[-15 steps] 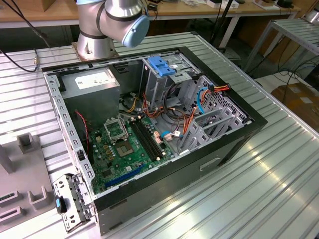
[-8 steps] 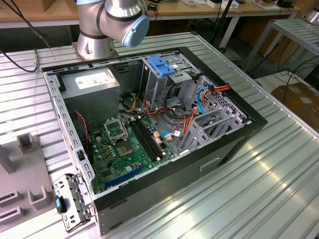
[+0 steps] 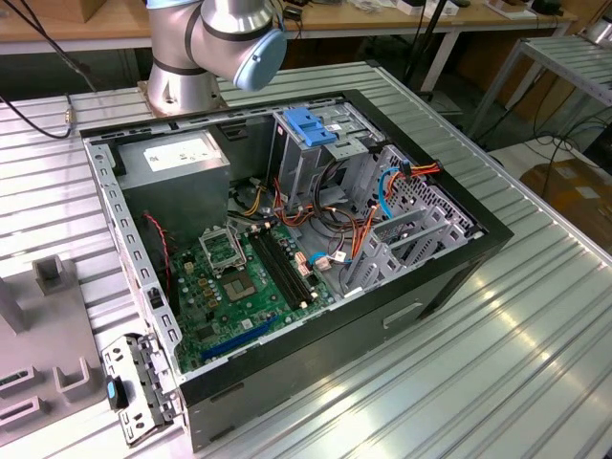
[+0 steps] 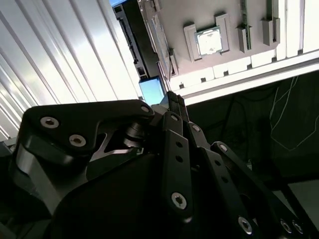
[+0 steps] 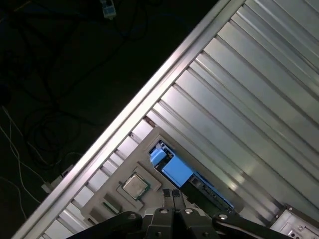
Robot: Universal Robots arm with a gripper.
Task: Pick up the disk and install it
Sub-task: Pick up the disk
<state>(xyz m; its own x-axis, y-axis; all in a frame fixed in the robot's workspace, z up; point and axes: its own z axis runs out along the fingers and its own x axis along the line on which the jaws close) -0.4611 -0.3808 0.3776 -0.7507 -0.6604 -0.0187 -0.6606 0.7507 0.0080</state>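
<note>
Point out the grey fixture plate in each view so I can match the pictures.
Exterior view: the grey fixture plate sits at the exterior view's left edge, beside the computer case.
Second wrist view: beyond the gripper, holding a processor chip.
First wrist view: beyond the gripper, same chip on it.
Shared landmark: the ribbed metal table.

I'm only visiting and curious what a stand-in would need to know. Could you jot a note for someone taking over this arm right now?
Gripper: shut and empty, hanging over the grey fixture tray.
Disk: blue-railed, at that tray's edge, close to the fingertips, not gripped.
Computer case: open on the ribbed table, seen in the exterior view.
Done: nothing that shows.
Left: the pick-up and the install.
</note>
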